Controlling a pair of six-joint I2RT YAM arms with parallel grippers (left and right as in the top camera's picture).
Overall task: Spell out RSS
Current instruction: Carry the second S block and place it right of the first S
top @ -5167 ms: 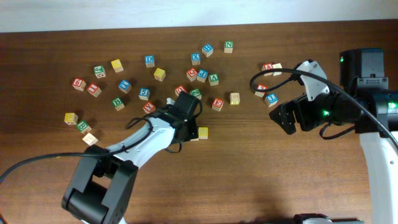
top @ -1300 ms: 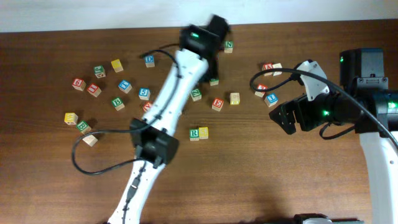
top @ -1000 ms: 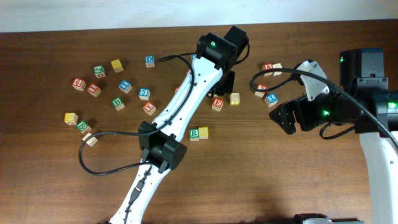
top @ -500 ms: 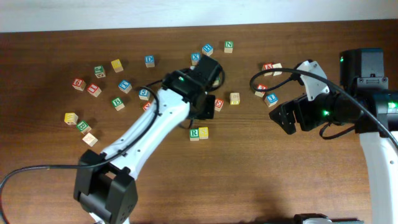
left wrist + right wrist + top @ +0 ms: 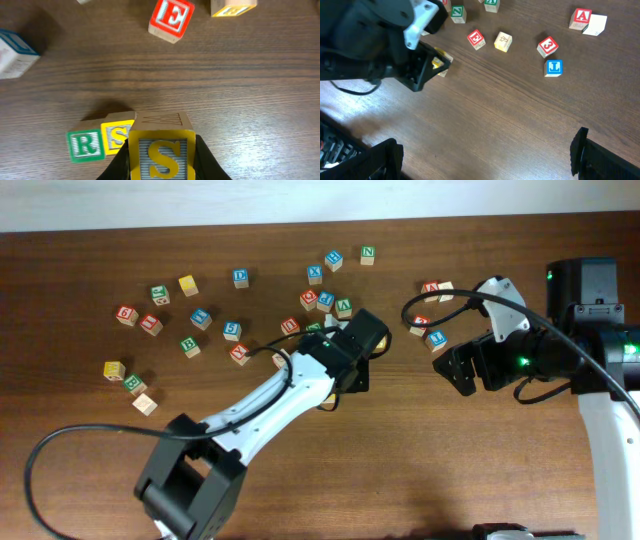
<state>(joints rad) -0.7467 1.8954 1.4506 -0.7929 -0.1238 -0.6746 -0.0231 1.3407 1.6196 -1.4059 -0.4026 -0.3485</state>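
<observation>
Beside the R block (image 5: 86, 145) and first S block (image 5: 117, 136) touching on the table (image 5: 260, 100), left claw (image 5: 162, 167) clamped on a second S block (image 5: 161, 154) — right claw (image 5: 485, 160) spread wide, empty

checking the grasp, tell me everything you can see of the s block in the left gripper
The held S block is a wooden cube: yellow S on a striped blue-grey panel, yellow border, faint outlined W on the side. The left gripper clamps its sides, upright, just right of the yellow S block and green R block.
</observation>
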